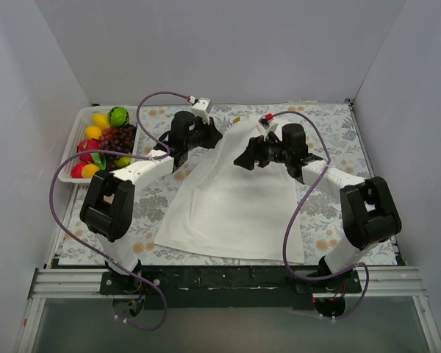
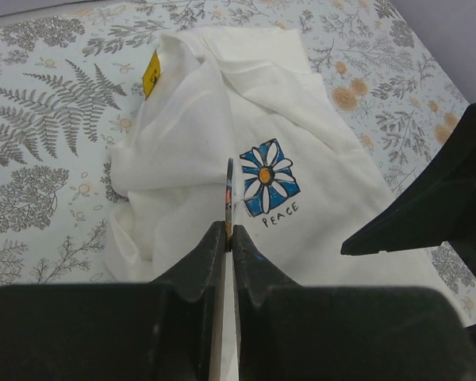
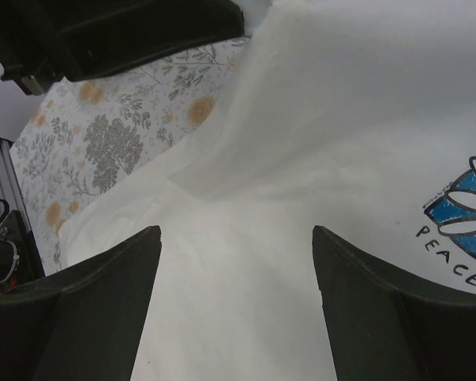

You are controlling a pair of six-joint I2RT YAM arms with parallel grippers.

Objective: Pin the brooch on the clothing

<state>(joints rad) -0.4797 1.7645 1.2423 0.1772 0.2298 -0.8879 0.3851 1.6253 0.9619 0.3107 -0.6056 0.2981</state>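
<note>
The white T-shirt [image 1: 231, 195] lies on the floral cloth, its blue-and-white logo [image 2: 268, 178] showing in the left wrist view and at the edge of the right wrist view [image 3: 466, 213]. My left gripper [image 2: 229, 229] is shut on the brooch [image 2: 229, 194], a thin brownish disc seen edge-on, held above the shirt just left of the logo. In the top view the left gripper [image 1: 210, 135] is over the shirt's upper left. My right gripper [image 3: 236, 238] is open and empty well above the shirt fabric; in the top view it [image 1: 244, 157] hovers over the chest.
A white basket [image 1: 82, 121] of toy fruit stands at the back left. The grey floral cloth [image 1: 154, 198] covers the table around the shirt. A yellow tag [image 2: 151, 75] shows at the shirt's collar. White walls close in on three sides.
</note>
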